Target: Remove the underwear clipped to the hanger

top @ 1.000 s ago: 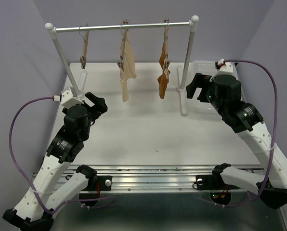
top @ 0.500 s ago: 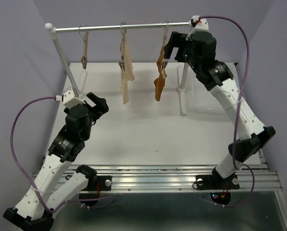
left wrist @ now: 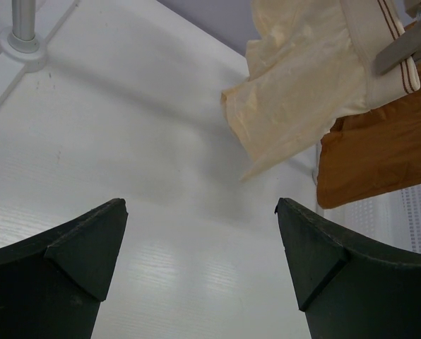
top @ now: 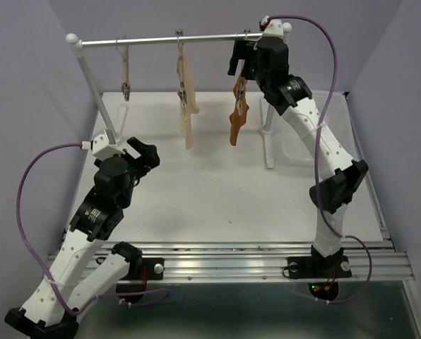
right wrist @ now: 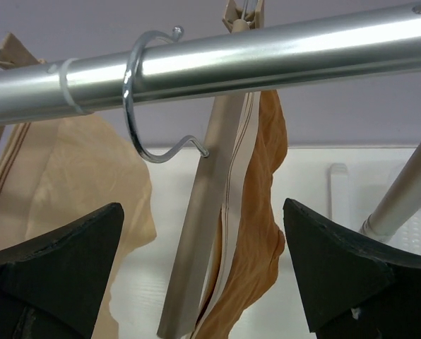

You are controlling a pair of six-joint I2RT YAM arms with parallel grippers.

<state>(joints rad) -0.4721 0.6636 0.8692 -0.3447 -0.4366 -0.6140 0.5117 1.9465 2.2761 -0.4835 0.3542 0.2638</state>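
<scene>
1. The right gripper, fingers spread wide and grasping nothing, hovers at the rail, facing the hanger.
2. The underwear hangs from that hanger, rightmost on the rail.
3. The left gripper, likewise released, sits well above the table.

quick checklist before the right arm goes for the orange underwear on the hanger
1. Right gripper open: ok, jaws wide.
2. Hanger lined up between its fingers: ok, wrist view.
3. Hook seated on rail: ok.
4. Underwear hanging on hanger: ok.
5. How firmly it is clipped: cannot tell.
6. Left gripper out of the way: ok, open, well above table.
</scene>
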